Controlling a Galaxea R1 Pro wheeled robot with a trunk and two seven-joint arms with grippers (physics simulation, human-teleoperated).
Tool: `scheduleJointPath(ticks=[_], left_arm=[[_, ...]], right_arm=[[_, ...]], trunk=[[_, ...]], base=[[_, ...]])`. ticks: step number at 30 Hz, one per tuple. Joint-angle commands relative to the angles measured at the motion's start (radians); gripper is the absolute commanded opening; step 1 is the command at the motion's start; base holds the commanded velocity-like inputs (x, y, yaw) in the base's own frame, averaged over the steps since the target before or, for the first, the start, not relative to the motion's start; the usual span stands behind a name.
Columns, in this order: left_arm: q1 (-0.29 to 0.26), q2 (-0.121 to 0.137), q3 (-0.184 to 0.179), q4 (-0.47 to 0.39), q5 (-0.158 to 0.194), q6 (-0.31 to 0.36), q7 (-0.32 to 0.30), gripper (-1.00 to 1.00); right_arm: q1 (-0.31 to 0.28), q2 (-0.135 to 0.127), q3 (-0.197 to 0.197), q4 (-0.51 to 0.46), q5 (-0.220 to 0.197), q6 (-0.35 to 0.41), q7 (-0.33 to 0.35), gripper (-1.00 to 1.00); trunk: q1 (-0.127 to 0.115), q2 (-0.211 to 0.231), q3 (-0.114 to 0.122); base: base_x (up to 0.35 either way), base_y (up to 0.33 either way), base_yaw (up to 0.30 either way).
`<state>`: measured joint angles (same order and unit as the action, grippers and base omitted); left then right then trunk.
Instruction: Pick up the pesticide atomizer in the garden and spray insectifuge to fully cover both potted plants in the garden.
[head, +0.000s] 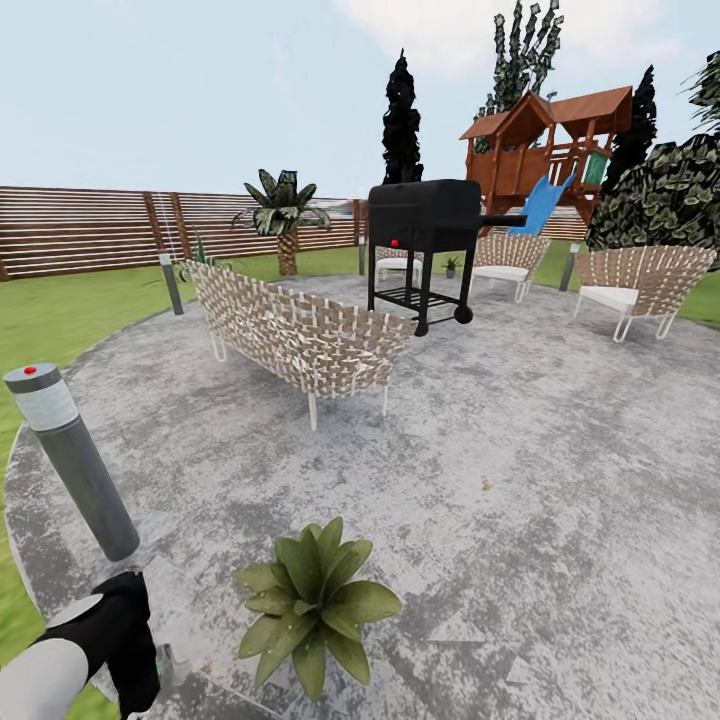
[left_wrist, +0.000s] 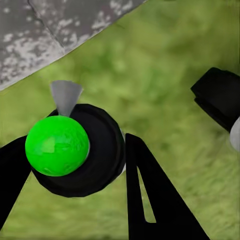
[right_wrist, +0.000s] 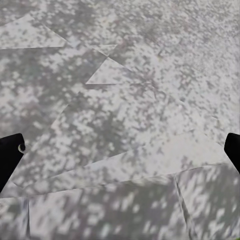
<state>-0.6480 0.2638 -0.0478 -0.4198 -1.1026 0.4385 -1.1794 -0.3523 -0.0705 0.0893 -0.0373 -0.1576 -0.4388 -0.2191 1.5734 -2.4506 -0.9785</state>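
1. My left tool (left_wrist: 75, 160) grips the atomizer (left_wrist: 75, 150); my right tool (right_wrist: 120, 150) hangs open over the patio (right_wrist: 120, 75).
2. Near potted plant (head: 315, 595) sits just right; I'd aim the nozzle there and sweep every leaf.
3. Second pot (head: 451, 267) waits far beyond the grill (head: 425, 215).

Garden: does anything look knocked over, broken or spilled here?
No, nothing stands out. The near potted plant sits upright on the patio, and the chairs and grill stand straight.

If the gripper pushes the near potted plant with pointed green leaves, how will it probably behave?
The potted plant with pointed green leaves looks low and wide, so it would probably slide on the grey patio, not tip. Its leaves likely bend easily. Its pot is hidden.
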Motion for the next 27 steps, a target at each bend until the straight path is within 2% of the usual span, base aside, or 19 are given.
scheduleJointPath(ticks=[1, 4, 7, 8, 15, 17, 21, 27], left_arm=[[0.000, -0.002, -0.002, -0.005, 0.001, 0.011, 0.009, -1.00], [-0.003, -0.007, 0.013, -0.020, 0.002, 0.018, 0.039, -1.00], [-0.015, -0.009, 0.076, -0.070, 0.001, 0.022, 0.047, -1.00], [-0.017, -0.009, 0.084, -0.085, 0.000, 0.024, 0.043, -1.00], [-0.002, -0.007, 0.087, -0.089, -0.014, 0.010, 0.054, -1.00], [0.007, -0.004, 0.088, -0.063, -0.009, 0.004, 0.084, -1.00], [0.021, -0.006, 0.093, -0.035, 0.000, -0.060, 0.142, -1.00], [0.017, -0.015, 0.097, -0.056, 0.002, -0.067, 0.143, -1.00]], right_arm=[[0.000, 0.000, 0.009, 0.000, -0.010, -0.003, -0.002, 1.00], [0.000, 0.000, 0.008, 0.000, -0.010, -0.004, -0.002, 1.00], [0.000, 0.000, 0.007, 0.000, -0.010, -0.004, -0.002, 1.00], [0.000, 0.000, 0.007, 0.000, -0.010, -0.004, -0.002, 1.00], [0.000, -0.001, 0.009, 0.005, -0.009, -0.003, 0.001, 1.00], [0.000, -0.002, 0.009, 0.005, -0.008, -0.003, 0.001, 1.00], [0.000, -0.001, 0.009, 0.005, -0.009, -0.003, 0.000, 1.00], [0.000, 0.000, 0.009, 0.002, -0.010, -0.003, -0.002, 1.00]], trunk=[[0.000, 0.000, -0.001], [0.000, 0.000, -0.001], [0.000, 0.000, -0.001], [0.000, 0.000, -0.001], [0.000, 0.000, -0.001], [0.000, 0.000, -0.001], [0.000, 0.000, -0.001], [0.000, 0.000, -0.001]], base=[[0.000, 0.000, 0.000], [0.000, 0.000, 0.000], [0.000, 0.000, 0.000], [0.000, 0.000, 0.000], [0.000, 0.000, 0.000], [0.000, 0.000, 0.000], [0.000, 0.000, 0.000], [0.029, 0.025, -0.001]])
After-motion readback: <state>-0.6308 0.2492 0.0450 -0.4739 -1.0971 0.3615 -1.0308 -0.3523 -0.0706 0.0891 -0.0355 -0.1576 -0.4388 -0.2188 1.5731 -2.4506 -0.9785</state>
